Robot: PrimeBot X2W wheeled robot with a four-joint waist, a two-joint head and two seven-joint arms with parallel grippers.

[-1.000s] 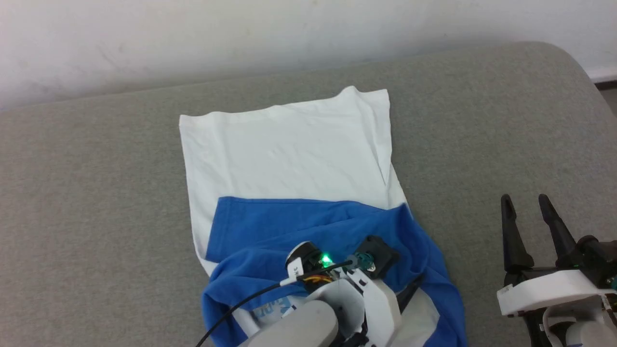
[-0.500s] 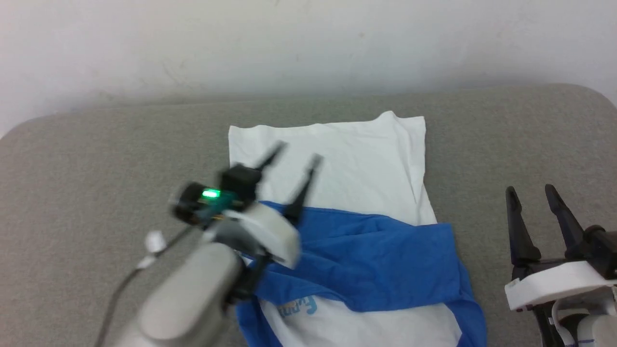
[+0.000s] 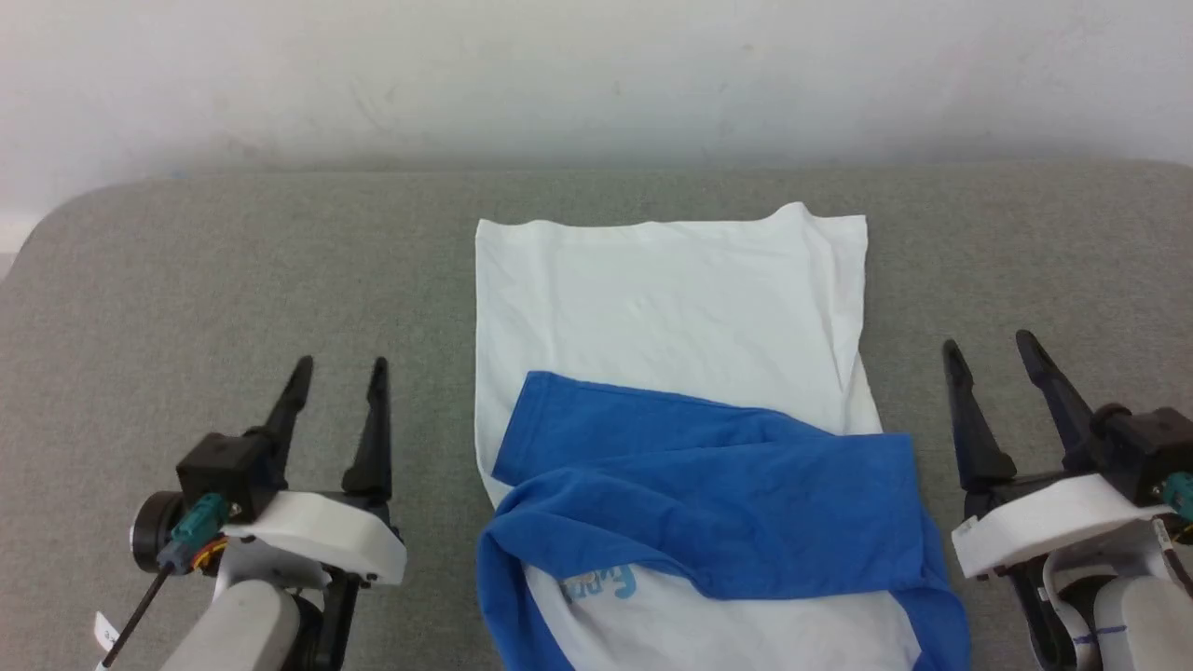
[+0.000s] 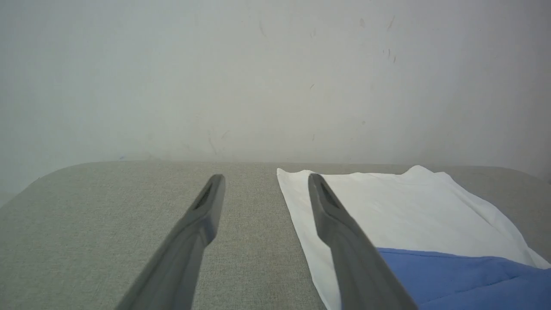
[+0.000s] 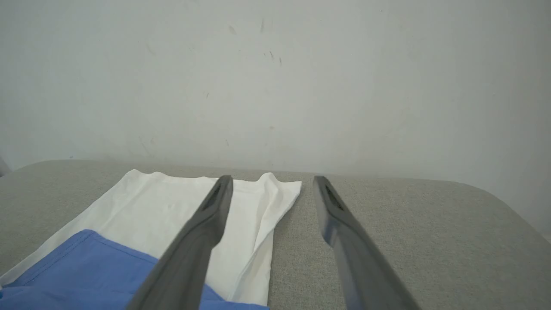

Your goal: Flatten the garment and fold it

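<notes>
Garment [image 3: 671, 298] is laid on the surface [image 3: 186, 261], sleeves [image 3: 727, 485] folded in, with left gripper [image 3: 340, 365] and right gripper [image 3: 988, 343] held spread and empty, presumably for regrasping.

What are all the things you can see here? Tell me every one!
shirt: one, white with blue sleeves laid across its near part, in the middle of the padded surface
lettering: one patch, light blue, on the shirt's near end, partly covered by a sleeve
padded surface: one, grey, under the shirt
wall: one, white, behind the surface
left gripper: one, dark fingers, open, left of the shirt
right gripper: one, dark fingers, open, right of the shirt
</notes>
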